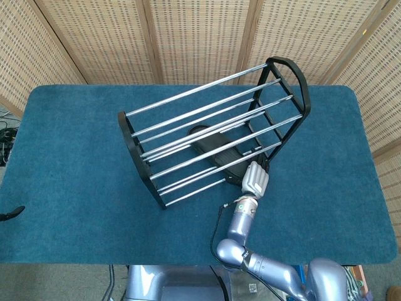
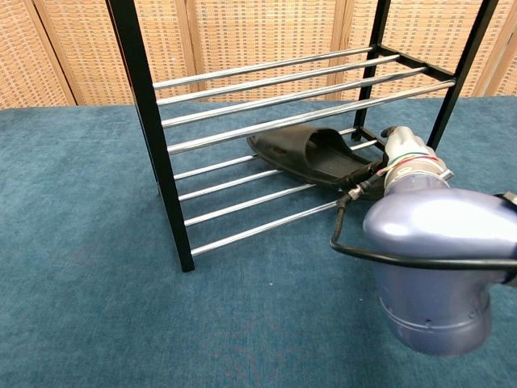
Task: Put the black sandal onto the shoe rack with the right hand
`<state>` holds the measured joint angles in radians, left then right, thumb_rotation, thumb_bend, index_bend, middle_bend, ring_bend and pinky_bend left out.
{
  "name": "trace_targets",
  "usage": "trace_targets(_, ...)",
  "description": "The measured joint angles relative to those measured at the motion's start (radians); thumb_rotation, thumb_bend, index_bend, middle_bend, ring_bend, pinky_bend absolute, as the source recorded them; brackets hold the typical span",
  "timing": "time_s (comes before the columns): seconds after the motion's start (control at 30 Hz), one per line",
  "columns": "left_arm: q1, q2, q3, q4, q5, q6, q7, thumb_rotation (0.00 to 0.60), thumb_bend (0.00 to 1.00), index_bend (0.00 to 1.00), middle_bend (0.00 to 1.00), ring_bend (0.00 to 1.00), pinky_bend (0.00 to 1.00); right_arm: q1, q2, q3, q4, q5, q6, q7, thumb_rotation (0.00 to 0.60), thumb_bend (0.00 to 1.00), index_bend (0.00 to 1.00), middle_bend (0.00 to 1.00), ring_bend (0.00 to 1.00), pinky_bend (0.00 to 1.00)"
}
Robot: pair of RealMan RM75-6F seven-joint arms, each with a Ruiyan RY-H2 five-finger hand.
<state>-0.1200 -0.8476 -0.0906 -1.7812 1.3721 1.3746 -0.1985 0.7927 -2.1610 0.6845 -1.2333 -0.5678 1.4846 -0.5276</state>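
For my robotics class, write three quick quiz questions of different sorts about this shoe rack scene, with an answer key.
1. True or false: the black sandal lies on the top tier of the shoe rack.
2. Multiple choice: the table is covered in A) red cloth, B) blue carpet-like fabric, C) bare wood.
3. Fill in: the right hand is at the sandal's end nearest the robot, at the rack's ____ tier.

Key
1. False: it lies on the lower bars, under the upper ones.
2. B.
3. Lower. The hand is at the sandal's heel end; its fingers are open, letting the sandal go. Of the left hand, only a black fingertip shows, at the head view's left edge.
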Motion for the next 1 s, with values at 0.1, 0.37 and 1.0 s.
trace_targets(0.1, 0.001, 0.001, 0.0, 0.001, 0.001, 0.002, -0.003, 0.6, 0.11, 0.0, 0.0, 0.0, 0.0, -0.004, 0.0, -0.001, -0.006, -0.006, 0.004, -0.001, 0.6, 0.0, 0.07, 0.0, 0.0, 0.0)
trace_targets(0.37, 0.003, 0.003, 0.002, 0.003, 0.009, 0.005, -0.012, 0.6, 0.11, 0.0, 0.0, 0.0, 0.0, -0.024, 0.01, -0.002, -0.037, -0.002, 0.012, -0.015, 0.6, 0.0, 0.07, 0.0, 0.0, 0.0)
trace_targets(1.0, 0.015, 0.002, 0.01, 0.003, 0.037, 0.032, -0.018, 0.6, 0.11, 0.0, 0.0, 0.0, 0.0, -0.228, 0.244, -0.137, -0.308, -0.048, -0.074, 0.033, 0.6, 0.0, 0.07, 0.0, 0.0, 0.0)
